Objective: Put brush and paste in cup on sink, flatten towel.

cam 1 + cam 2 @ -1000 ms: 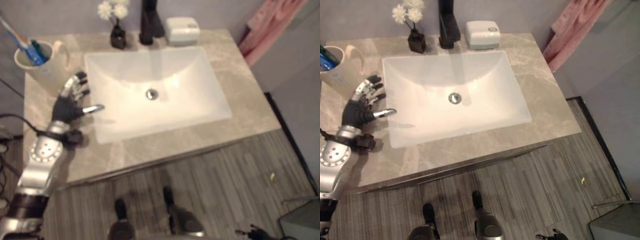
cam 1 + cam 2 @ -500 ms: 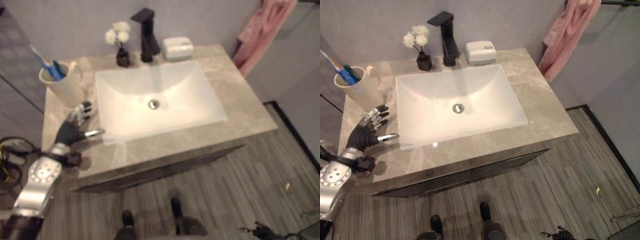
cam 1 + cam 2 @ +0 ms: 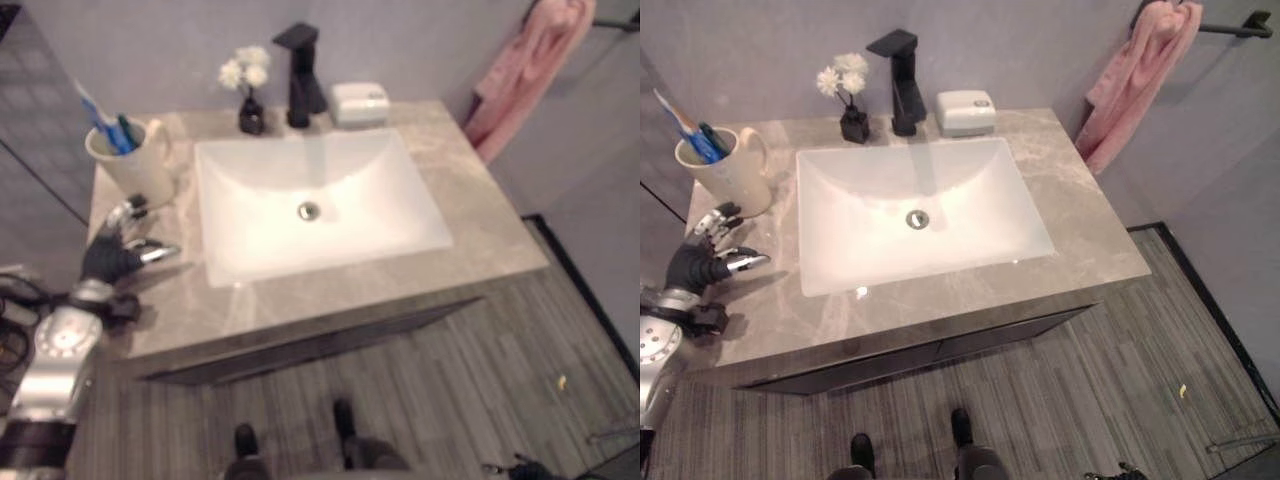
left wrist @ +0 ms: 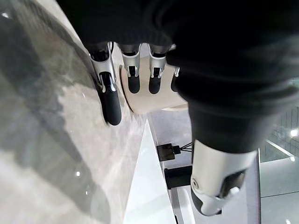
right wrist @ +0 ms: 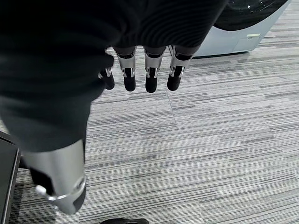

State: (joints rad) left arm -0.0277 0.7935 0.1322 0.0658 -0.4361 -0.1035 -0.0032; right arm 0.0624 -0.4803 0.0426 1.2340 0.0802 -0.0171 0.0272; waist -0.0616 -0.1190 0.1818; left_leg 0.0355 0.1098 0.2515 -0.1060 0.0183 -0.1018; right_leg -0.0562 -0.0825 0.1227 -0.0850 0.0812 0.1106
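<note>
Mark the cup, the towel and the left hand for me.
cup (image 3: 728, 180), right eye view, on its front wall
towel (image 3: 1137, 75), right eye view, middle of the hanging pink cloth
left hand (image 3: 695, 268), right eye view, on the dark back of the hand

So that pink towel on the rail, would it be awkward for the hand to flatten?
Probably a bit. The pink towel hangs bunched and folded from the rail, so it looks soft and floppy and would likely sag rather than hold shape. It seems light, so it might slide along the rail when tugged.

brush (image 3: 678, 118) upright in cup (image 3: 728, 178)
</note>
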